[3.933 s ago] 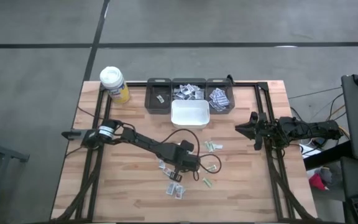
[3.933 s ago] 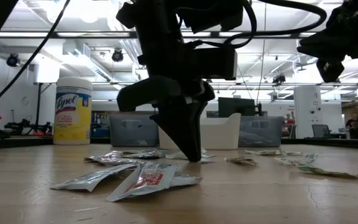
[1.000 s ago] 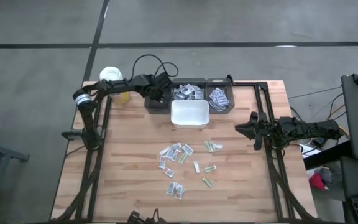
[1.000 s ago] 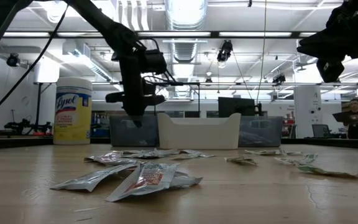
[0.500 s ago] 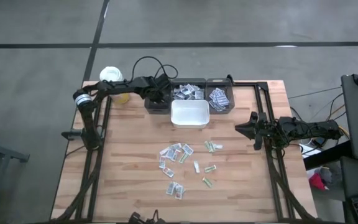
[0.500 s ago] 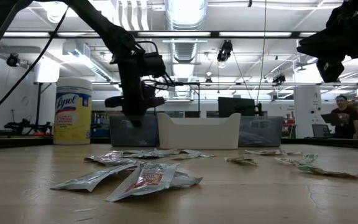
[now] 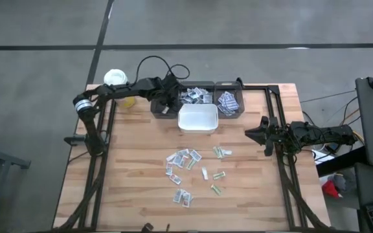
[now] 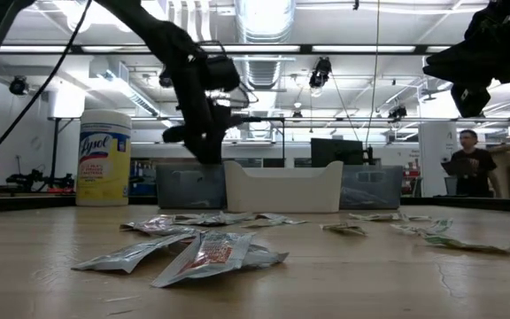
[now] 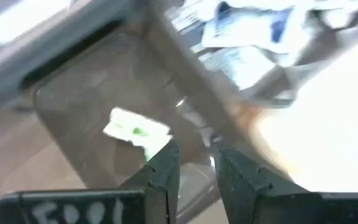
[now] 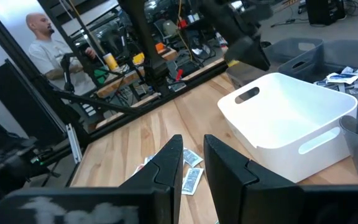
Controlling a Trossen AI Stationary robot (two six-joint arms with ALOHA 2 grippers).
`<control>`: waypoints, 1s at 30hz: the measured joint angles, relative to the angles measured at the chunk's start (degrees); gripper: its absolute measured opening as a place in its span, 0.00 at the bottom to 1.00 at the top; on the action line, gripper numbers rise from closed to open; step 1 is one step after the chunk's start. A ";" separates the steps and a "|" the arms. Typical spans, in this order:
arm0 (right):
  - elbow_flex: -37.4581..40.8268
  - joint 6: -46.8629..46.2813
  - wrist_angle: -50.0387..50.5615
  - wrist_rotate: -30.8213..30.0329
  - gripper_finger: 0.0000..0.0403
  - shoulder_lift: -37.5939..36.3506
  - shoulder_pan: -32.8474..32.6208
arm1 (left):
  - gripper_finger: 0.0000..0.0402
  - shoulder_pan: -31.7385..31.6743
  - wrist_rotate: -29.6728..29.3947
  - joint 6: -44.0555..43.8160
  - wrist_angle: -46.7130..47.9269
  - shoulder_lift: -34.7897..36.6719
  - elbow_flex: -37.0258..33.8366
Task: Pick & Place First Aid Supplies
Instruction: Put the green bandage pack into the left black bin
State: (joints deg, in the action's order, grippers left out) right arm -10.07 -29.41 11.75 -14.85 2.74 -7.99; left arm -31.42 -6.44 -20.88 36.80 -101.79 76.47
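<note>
Many small flat packets (image 7: pixel 188 160) lie loose on the wooden table's middle, near the low camera (image 8: pixel 204 252). My left gripper (image 7: pixel 168 101) hangs over the left grey bin (image 7: pixel 155 111) at the far edge. It is open by a narrow gap (image 9: pixel 196 158) with nothing between the fingers. A green-printed packet (image 9: pixel 135 129) lies flat on that bin's floor. The middle bin (image 7: pixel 196 96) and right bin (image 7: pixel 228 101) hold more packets. My right gripper (image 7: pixel 259 134) waits at the table's right edge, slightly open and holding nothing.
A white bin (image 7: pixel 197 119) stands just in front of the grey bins. A white-lidded yellow bottle (image 7: pixel 118 84) stands at the far left corner. Black frame rails run along both table sides. A person (image 8: pixel 465 164) stands in the room beyond.
My left gripper has risen a little and moved from the table's middle to over the left grey bin. The packets on the table have stayed where they were. The person in the background has walked leftward.
</note>
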 joint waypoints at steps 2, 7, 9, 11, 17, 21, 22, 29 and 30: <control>0.00 0.02 0.00 0.00 0.16 0.00 0.00 | 0.23 1.52 0.08 2.24 0.22 1.12 1.09; 0.00 0.00 0.00 0.02 0.16 0.00 0.00 | 0.24 8.09 0.19 8.34 -0.84 4.31 4.11; 0.00 0.00 0.00 0.00 0.16 0.00 0.00 | 0.23 11.49 0.20 10.23 -2.23 4.97 4.32; 0.00 0.00 -0.02 0.02 0.16 0.00 0.01 | 0.23 15.08 0.46 11.61 -3.68 5.26 4.50; 0.00 0.01 -0.02 0.02 0.16 0.00 0.01 | 0.23 25.90 0.96 13.22 -5.57 4.47 4.65; 0.00 0.00 0.00 0.02 0.16 -0.01 0.00 | 0.23 31.97 0.22 11.89 -5.73 2.22 4.56; 0.00 0.02 -0.02 0.00 0.16 -0.02 0.02 | 0.23 33.17 -0.06 10.97 -5.95 1.57 4.63; 0.00 0.00 -0.02 0.02 0.16 -0.02 0.02 | 0.23 37.90 1.24 3.69 -4.17 -6.04 10.08; 0.00 0.00 -0.02 0.04 0.16 -0.02 0.02 | 0.23 38.24 1.24 2.68 -2.65 -7.25 11.43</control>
State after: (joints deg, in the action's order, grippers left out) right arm -10.07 -29.41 11.73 -14.81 2.72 -7.97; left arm 6.82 -5.19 -18.21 34.15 -109.03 87.90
